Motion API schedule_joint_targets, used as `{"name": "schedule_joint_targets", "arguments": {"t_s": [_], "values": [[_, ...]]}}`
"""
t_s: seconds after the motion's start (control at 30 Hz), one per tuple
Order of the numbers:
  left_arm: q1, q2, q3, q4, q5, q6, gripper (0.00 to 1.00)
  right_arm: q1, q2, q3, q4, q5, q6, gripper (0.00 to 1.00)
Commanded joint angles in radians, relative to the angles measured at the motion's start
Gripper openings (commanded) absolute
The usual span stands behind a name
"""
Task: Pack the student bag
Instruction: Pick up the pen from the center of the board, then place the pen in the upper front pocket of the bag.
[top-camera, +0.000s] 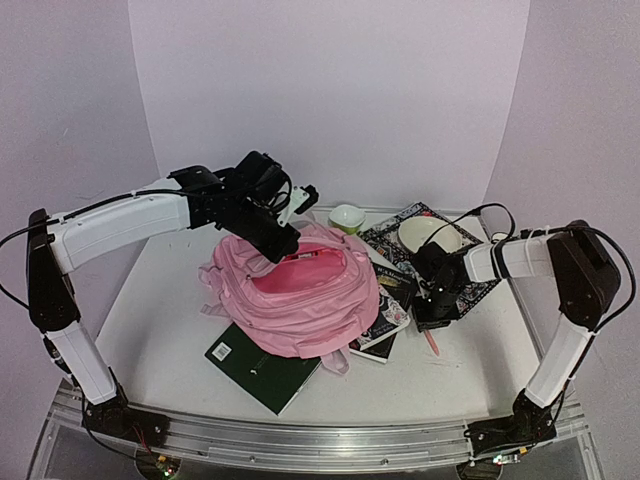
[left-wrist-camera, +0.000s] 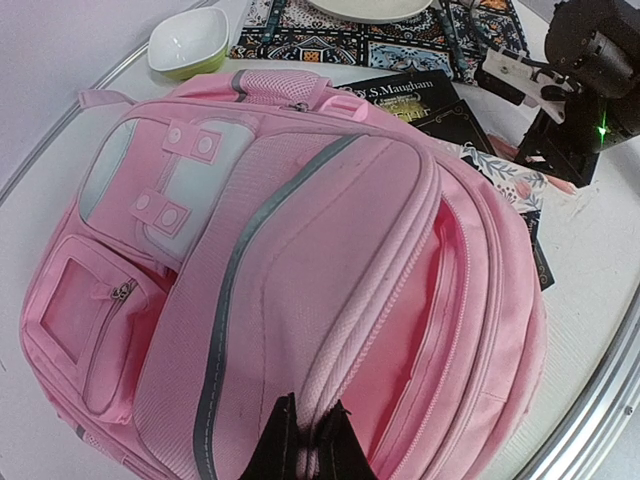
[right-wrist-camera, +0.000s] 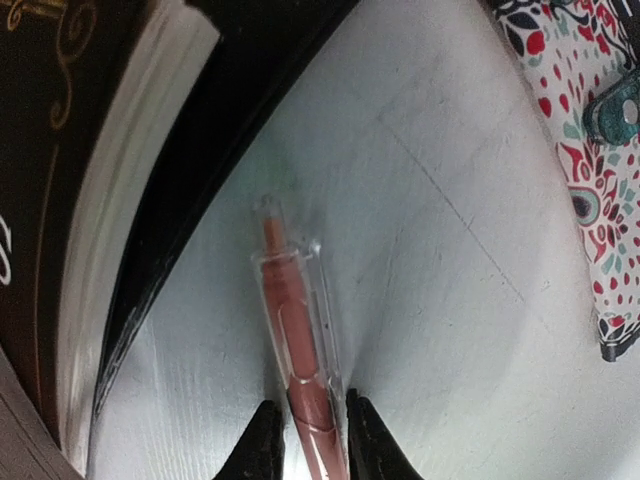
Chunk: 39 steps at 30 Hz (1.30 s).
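The student bag (top-camera: 300, 295) is a large pink backpack lying in the middle of the table, its main zip open and the pink lining showing. My left gripper (top-camera: 278, 238) is shut on the piped rim of the bag's opening (left-wrist-camera: 340, 370) and holds it up; in the left wrist view the gripper (left-wrist-camera: 307, 440) pinches that edge. A pink pen in a clear barrel (right-wrist-camera: 295, 330) lies on the table to the right of the bag (top-camera: 431, 342). My right gripper (right-wrist-camera: 305, 440) is down on the table with its fingers still slightly open around the pen.
Black books (top-camera: 390, 300) lie stacked against the bag's right side. A dark green book (top-camera: 262, 365) sticks out under its front. A patterned mat (top-camera: 478, 290) with a white plate (top-camera: 430, 235) sits at the back right. A small green-and-white bowl (top-camera: 347, 216) stands behind the bag.
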<state>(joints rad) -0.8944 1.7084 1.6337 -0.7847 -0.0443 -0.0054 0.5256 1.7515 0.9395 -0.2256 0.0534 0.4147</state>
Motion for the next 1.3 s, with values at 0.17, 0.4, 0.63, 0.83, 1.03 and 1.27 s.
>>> {"name": "schedule_joint_targets", "arguments": {"t_s": [0.17,0.4,0.63,0.83,1.03,1.27], "values": [[-0.003,-0.048,0.019,0.107,0.083,-0.017,0.0,-0.006,-0.118,-0.037,-0.081,-0.044,0.082,0.0],[-0.003,-0.026,0.049,0.108,0.103,-0.028,0.0,-0.006,-0.351,-0.05,-0.119,-0.147,0.22,0.0],[-0.003,-0.001,0.075,0.108,0.124,-0.031,0.0,0.031,-0.448,0.011,-0.067,-0.311,0.449,0.0],[-0.003,0.009,0.096,0.108,0.177,-0.039,0.0,0.118,-0.44,0.027,0.115,-0.348,0.633,0.0],[-0.003,0.012,0.115,0.108,0.212,-0.049,0.0,0.223,-0.365,0.08,0.271,-0.337,0.762,0.0],[-0.003,0.007,0.143,0.108,0.242,-0.059,0.0,0.27,-0.255,0.168,0.391,-0.32,0.882,0.0]]}}
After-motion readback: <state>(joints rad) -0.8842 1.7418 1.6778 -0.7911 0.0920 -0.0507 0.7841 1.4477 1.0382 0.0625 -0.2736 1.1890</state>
